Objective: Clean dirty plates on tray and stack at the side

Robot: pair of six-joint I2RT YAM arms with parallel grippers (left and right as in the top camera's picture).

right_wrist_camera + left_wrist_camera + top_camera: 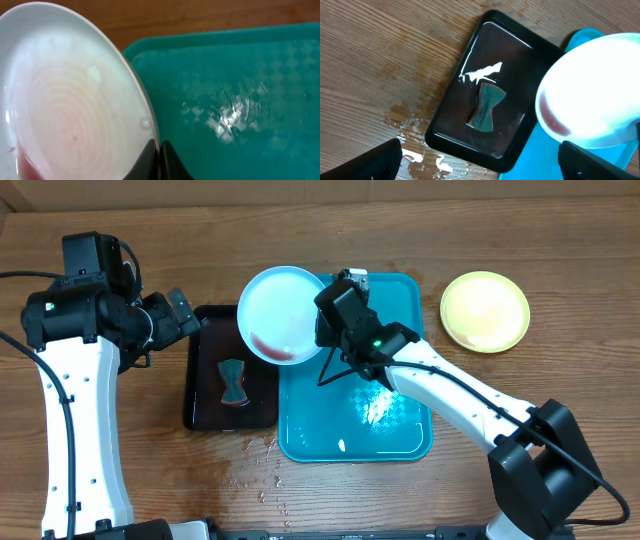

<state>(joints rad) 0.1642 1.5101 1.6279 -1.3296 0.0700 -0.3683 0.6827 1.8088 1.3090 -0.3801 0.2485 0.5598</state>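
Note:
My right gripper (322,330) (158,149) is shut on the rim of a pale mint-white plate (283,313) (70,95). It holds the plate tilted above the left edge of the teal-blue tray (400,435) (240,100). Reddish liquid pools at the plate's low edge (552,120). A pale yellow-green plate (485,311) lies on the table right of the tray. My left gripper (183,315) (480,167) is open and empty, above the black tray (200,395) (520,55). A third plate is not in view.
A dark green sponge (232,381) (486,106) lies in the wet black tray. Water is spilled on the wooden table (255,470) (415,150) in front of the black tray. The teal tray's floor is wet.

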